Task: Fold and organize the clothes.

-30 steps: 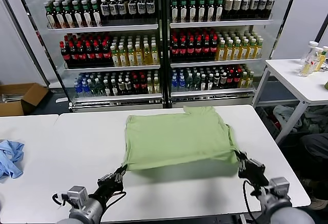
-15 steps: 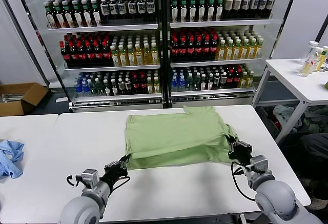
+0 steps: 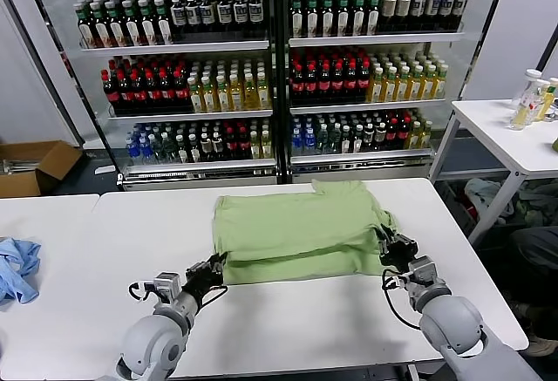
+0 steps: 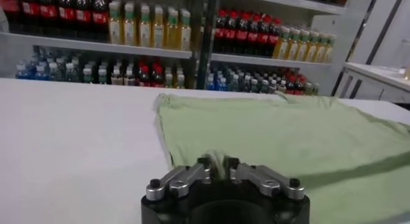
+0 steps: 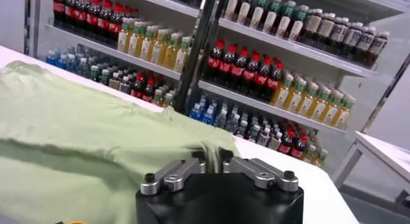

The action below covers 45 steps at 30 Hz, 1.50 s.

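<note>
A pale green shirt [image 3: 296, 228] lies on the white table [image 3: 305, 320], its near part folded back over itself so the near edge is doubled. My left gripper [image 3: 214, 266] is at the left end of the folded-back hem and my right gripper [image 3: 388, 246] at its right end. In the left wrist view the left gripper [image 4: 218, 164] has its fingers slightly apart, with a thin edge of the shirt [image 4: 288, 136] loose between them. The right gripper [image 5: 213, 156] also stands open, a fold of the shirt [image 5: 77, 123] slack in the gap.
A crumpled blue cloth [image 3: 16, 268] lies on the table at far left. Coolers full of bottles [image 3: 270, 67] stand behind the table. A cardboard box [image 3: 35, 165] sits on the floor at left, and a white side table [image 3: 514, 132] with bottles stands at right.
Both grippers carried the shirt's near hem away from me and laid it over the shirt, making a fold. Their fingers, shut on the cloth before, have parted.
</note>
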Tool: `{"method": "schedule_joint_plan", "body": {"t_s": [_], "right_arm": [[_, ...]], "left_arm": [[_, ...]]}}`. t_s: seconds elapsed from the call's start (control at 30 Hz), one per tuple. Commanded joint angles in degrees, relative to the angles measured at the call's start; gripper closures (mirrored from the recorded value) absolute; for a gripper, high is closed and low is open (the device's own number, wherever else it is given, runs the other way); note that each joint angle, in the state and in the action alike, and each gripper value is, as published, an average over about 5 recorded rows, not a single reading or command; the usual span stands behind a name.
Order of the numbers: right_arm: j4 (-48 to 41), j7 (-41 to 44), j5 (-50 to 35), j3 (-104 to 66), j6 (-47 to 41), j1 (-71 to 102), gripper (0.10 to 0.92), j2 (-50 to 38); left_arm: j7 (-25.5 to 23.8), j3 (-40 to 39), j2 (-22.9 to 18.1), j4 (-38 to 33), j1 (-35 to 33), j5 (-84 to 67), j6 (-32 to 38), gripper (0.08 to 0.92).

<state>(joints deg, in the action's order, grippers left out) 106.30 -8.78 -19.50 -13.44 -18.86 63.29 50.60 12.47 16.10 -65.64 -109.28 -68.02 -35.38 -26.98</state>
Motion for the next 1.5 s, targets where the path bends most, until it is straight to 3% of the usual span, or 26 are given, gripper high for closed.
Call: {"method": "schedule_joint_plan", "body": {"t_s": [0.03,0.2,0.43,0.57,0.7,0.87,1.33,1.5], "right_arm": [[1.9,-0.63,1.53,-2.45,1.36,3.64,0.573,0.46],[3.49,-2.3,-1.92,-6.01,0.23,6.98,0.426,0.68],[1.0,-5.09,-11.69,-8.62,-8.6,8.05,0.239,1.34],[-0.54,-5.91,-15.02,-8.38,-11.59,7.33,0.206,1.47],[-1.38,-6.11,-16.66,-7.55,-13.07,6.5,0.203,1.57],[-1.6,-6.37,-17.55,-5.99,-13.02,5.54,0.235,1.79],[-0.15,-5.28,-19.6,-4.92,-12.91,6.03,0.614,0.93],[2.18,-4.72,-19.84,-5.86,-12.7,7.77,0.787,0.38]], "left_arm": [[1.43,1.1,-1.46,-1.12,-1.99,2.59,0.83,0.686],[2.2,2.01,-1.79,-1.04,-4.05,3.68,1.14,0.548],[2.77,1.7,-2.05,1.51,-3.86,4.95,-0.63,0.34],[2.97,1.38,-2.36,2.48,-3.33,4.94,-1.36,0.232],[2.83,1.01,-2.53,3.09,-3.27,4.95,-1.59,0.19],[2.71,0.77,-2.75,3.6,-3.28,4.97,-1.83,0.296],[0.05,1.02,-2.05,1.08,-4.98,1.7,-3.77,0.703],[-0.33,1.69,-1.44,-1.13,-6.51,0.96,-3.85,0.841]]}}
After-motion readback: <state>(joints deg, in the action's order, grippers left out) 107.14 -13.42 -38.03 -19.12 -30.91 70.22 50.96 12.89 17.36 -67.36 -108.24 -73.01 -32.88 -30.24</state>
